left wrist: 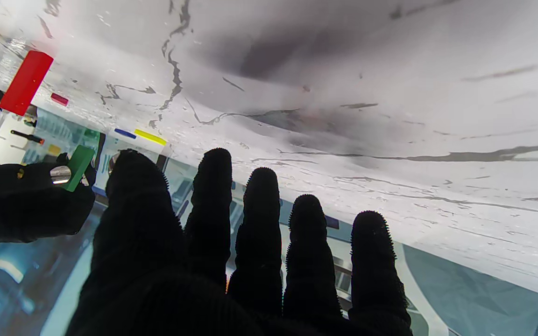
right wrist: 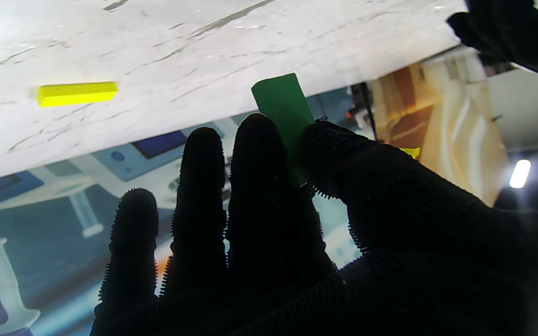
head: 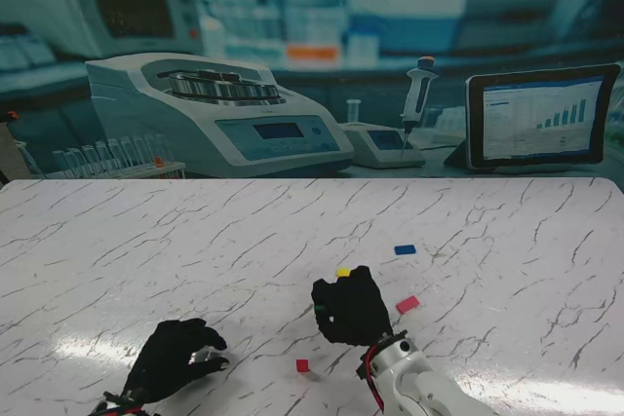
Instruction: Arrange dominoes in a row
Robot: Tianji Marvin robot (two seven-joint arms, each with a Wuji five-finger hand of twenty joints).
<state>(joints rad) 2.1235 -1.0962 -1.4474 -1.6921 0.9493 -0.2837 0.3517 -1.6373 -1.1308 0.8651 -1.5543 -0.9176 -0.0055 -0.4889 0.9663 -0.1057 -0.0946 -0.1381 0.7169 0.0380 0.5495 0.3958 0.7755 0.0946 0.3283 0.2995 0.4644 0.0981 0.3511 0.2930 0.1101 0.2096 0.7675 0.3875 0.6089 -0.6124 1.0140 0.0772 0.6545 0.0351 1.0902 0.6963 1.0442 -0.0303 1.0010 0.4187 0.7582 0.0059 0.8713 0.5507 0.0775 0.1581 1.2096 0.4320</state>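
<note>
While a small green plastic domino is being pinched between thumb and fingers of the black-gloved right hand near table centre, the left hand is being held empty, fingers apart. Placement step judged underway; upright setting beside the red domino is called for.

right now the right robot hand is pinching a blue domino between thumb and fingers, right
Not quite: the domino pinched in the right robot hand is green, not blue. The right wrist view shows the green domino between thumb and fingers; the blue domino lies on the table.
</note>
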